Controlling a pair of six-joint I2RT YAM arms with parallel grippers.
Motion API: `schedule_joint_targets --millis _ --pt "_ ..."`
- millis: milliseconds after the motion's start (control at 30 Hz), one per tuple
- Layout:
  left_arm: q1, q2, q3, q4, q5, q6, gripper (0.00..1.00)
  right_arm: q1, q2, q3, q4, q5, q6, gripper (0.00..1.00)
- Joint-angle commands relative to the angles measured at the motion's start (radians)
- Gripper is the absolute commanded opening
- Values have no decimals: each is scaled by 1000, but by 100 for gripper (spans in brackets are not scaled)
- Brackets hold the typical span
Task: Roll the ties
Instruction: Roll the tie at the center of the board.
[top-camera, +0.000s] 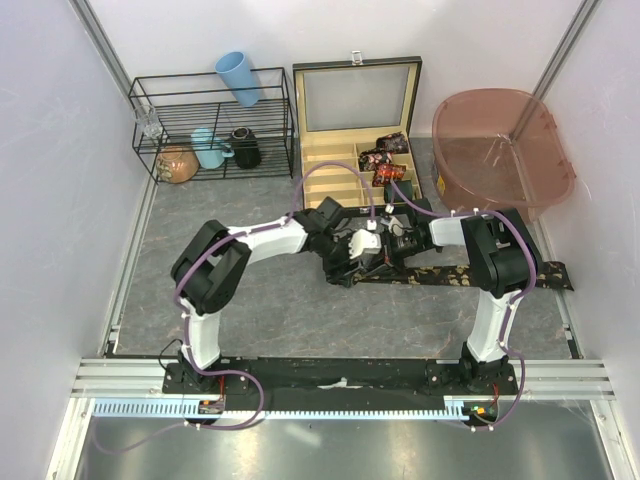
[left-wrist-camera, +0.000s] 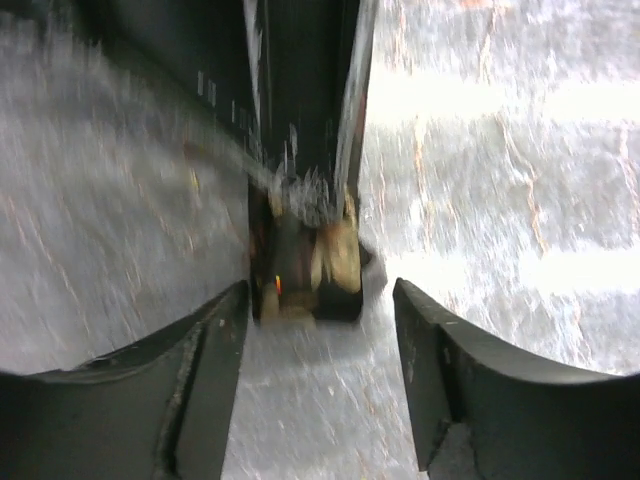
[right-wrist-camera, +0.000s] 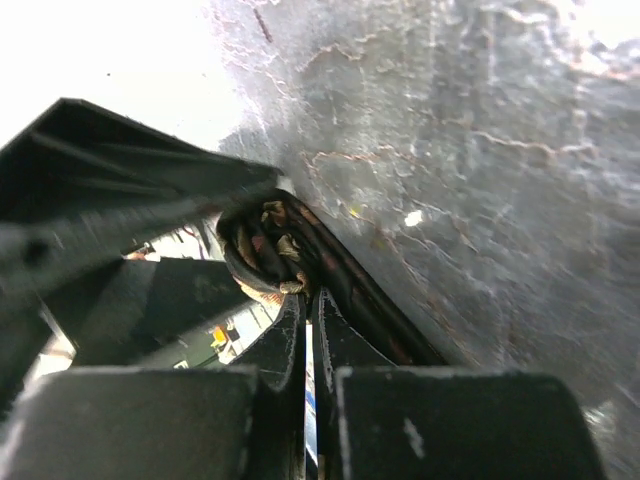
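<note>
Tie (top-camera: 440, 272) lies on the table (top-camera: 250, 300), its left end wound into a small coil (left-wrist-camera: 305, 265). Left gripper (left-wrist-camera: 320, 300) stands apart just before the coil; right gripper (right-wrist-camera: 308, 305) is closed at its edge. Rolling looks barely begun; next calls for turning the coil tightly along the flat strip.

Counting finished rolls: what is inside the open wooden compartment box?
The tan wooden box, lid open, holds coiled dark printed ties in its right compartments; the left compartments show bare. The arms cover part of its near edge, so that part cannot be seen.
</note>
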Motion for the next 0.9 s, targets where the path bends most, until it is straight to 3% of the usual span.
schedule_joint_targets --millis 0,167,233,467,667,867 --pt "74 -117 -147 211 158 -90 73 -10 27 0 -70 201 -86 0" --pt "104 -182 -281 465 207 -89 87 -15 29 5 -84 207 -97 0" --pt "96 -165 -273 466 189 -80 94 -15 30 6 -82 204 -95 0" --pt "55 -135 -256 449 103 -3 95 -18 35 14 -79 184 -94 0" --pt "12 -107 -230 412 45 8 89 -18 30 17 -68 149 -82 0" --pt "-10 -84 -213 398 -15 11 74 -18 24 14 -64 122 -77 0"
